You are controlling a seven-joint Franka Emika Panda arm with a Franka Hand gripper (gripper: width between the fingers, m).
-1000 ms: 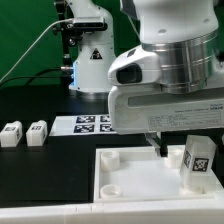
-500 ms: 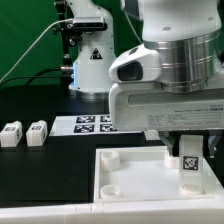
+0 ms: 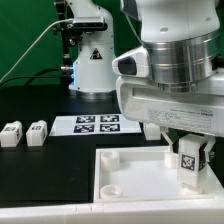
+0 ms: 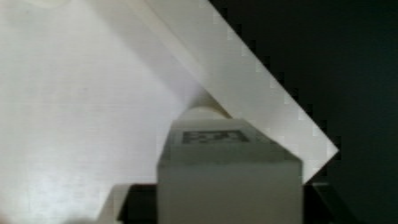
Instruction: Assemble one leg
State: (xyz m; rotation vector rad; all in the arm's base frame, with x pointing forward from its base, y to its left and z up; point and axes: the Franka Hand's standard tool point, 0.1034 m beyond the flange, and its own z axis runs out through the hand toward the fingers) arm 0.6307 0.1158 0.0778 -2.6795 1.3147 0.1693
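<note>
My gripper (image 3: 190, 160) is shut on a leg (image 3: 189, 163), a small white block with a black-and-white tag facing the camera. It holds the leg upright over the right part of the large white square plate (image 3: 130, 175), close to its surface. In the wrist view the leg (image 4: 222, 170) fills the space between the dark fingers (image 4: 139, 205), and the plate's raised rim (image 4: 249, 75) runs diagonally past its tip. Two more legs (image 3: 12, 134) (image 3: 37, 132) stand on the black table at the exterior view's left.
The marker board (image 3: 97, 124) lies flat on the table behind the plate. The arm's white base (image 3: 92, 60) stands at the back, with a cable running off to the exterior view's left. The plate has raised corner sockets (image 3: 110, 158).
The gripper with the leg has turned, with the leg still over the same corner of the plate. The other legs have not moved.
</note>
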